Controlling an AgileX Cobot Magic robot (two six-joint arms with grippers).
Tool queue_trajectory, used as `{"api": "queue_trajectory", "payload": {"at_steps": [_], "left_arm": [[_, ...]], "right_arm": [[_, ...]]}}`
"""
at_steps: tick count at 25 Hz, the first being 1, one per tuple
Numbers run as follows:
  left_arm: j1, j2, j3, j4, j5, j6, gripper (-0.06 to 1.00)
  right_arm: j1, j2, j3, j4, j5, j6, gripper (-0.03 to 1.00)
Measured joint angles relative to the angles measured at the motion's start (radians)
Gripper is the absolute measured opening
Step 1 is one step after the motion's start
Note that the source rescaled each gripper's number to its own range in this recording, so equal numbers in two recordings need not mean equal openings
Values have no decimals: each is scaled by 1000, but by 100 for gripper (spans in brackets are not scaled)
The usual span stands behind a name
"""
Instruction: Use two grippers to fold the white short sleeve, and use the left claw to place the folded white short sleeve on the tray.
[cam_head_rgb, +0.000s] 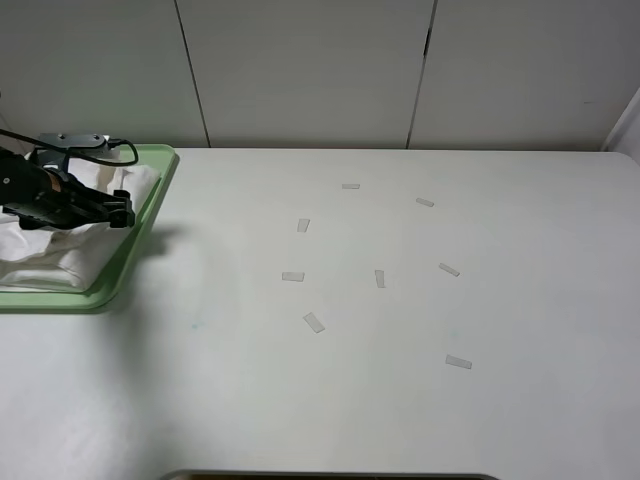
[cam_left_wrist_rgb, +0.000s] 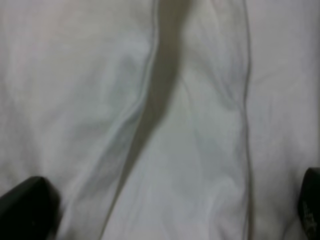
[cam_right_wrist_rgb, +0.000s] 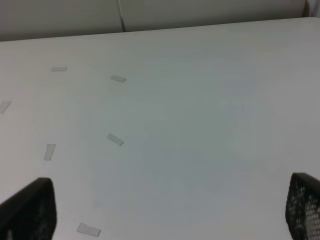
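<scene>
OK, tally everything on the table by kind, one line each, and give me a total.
White short sleeve, lying on the tray: 1
Pale green tray: 1
White tape strips, e.g.: 8
Total: 10

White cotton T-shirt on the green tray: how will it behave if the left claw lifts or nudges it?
The wrinkled white cotton T-shirt is probably floppy: the left wrist view shows soft creases and a sagging fold. Lifted at one point, the fold would likely droop open. Pushed, it should bunch rather than slide, and the pale green plastic tray has a low rim that may catch it.
</scene>
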Motion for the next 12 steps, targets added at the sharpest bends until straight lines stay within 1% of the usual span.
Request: {"api": "queue_trajectory", "payload": {"at_steps": [3, 9, 12], "left_arm": [[-8, 7, 0, -2, -19, 0, 99], [-31, 10, -1, 0, -10, 2, 93], [-52, 10, -2, 1, -1, 4, 92]], "right_arm": [[0, 0, 0, 0, 0, 0, 100], [0, 0, 0, 0, 0, 0, 100], [0, 0, 0, 0, 0, 0, 100]]}}
